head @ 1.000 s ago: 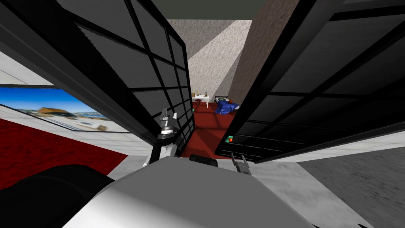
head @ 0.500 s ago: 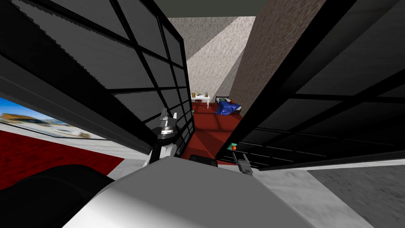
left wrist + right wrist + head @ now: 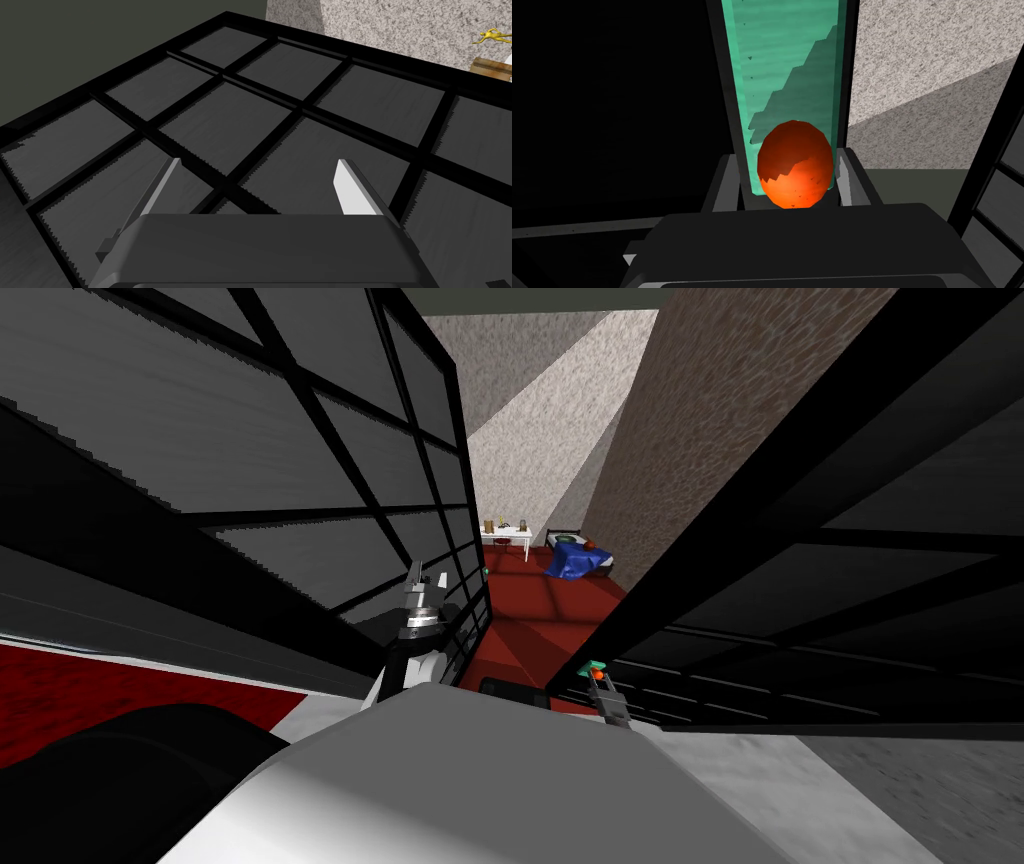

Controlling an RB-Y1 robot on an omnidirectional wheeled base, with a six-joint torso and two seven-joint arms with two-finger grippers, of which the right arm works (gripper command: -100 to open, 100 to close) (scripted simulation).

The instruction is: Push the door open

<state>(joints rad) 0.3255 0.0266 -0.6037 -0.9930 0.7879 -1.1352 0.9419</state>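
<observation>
A double door of black bars and grey panes stands swung apart. Its left leaf (image 3: 300,438) runs close along my left gripper (image 3: 425,580), which is open. In the left wrist view that gripper (image 3: 257,165) points at the leaf's panes (image 3: 260,115), with nothing between its fingers. The right leaf (image 3: 850,588) carries an orange knob (image 3: 597,672) on a green plate. My right gripper (image 3: 600,680) is at that knob. In the right wrist view the knob (image 3: 794,165) sits between the open fingers of the right gripper (image 3: 784,152), in front of the green plate (image 3: 782,65).
Between the leaves lies a gap onto a red floor (image 3: 540,608). Far beyond stand a white table (image 3: 508,533) and a bed with a blue cloth (image 3: 575,558). A brown wall (image 3: 700,438) runs behind the right leaf. A red carpet (image 3: 100,698) lies at my left.
I have moved forward between the leaves, which now loom larger. The left leaf now hides the window picture. The orange knob has come in between my right gripper's fingers.
</observation>
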